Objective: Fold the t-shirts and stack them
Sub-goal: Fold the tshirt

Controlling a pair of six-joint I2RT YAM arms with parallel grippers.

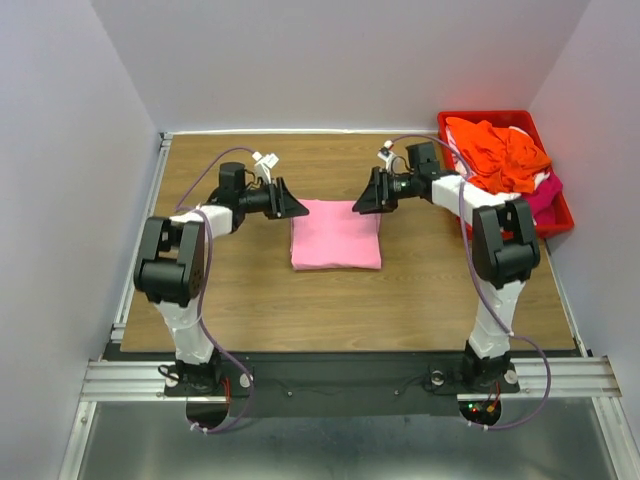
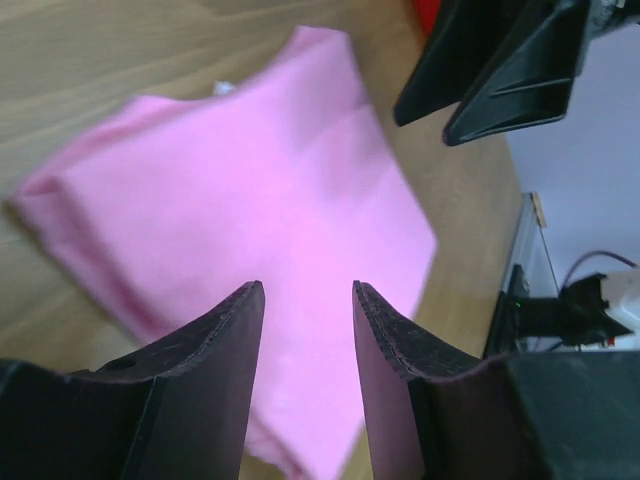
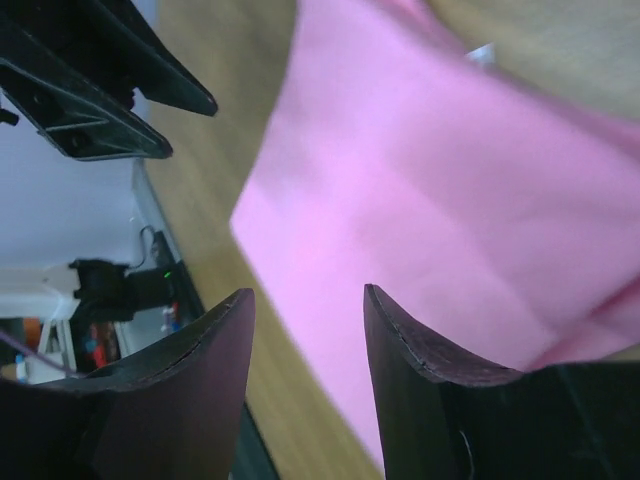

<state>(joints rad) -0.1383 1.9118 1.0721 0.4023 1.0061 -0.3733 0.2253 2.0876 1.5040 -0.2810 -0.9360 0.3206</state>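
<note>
A light pink t-shirt (image 1: 336,234) lies folded into a flat rectangle on the wooden table (image 1: 260,290). My left gripper (image 1: 298,207) hovers at its far left corner, open, nothing between its fingers; the pink t-shirt (image 2: 260,190) fills its wrist view. My right gripper (image 1: 358,204) hovers at the far right corner, also open and empty, above the same pink t-shirt (image 3: 440,190). A crumpled orange t-shirt (image 1: 498,152) sits on top of a pile with white and magenta cloth (image 1: 546,195) under it.
The pile lies in a red plastic bin (image 1: 480,118) at the table's far right corner. Grey walls close in the table on three sides. In each wrist view the opposite gripper shows at the top: right gripper (image 2: 500,70), left gripper (image 3: 100,90).
</note>
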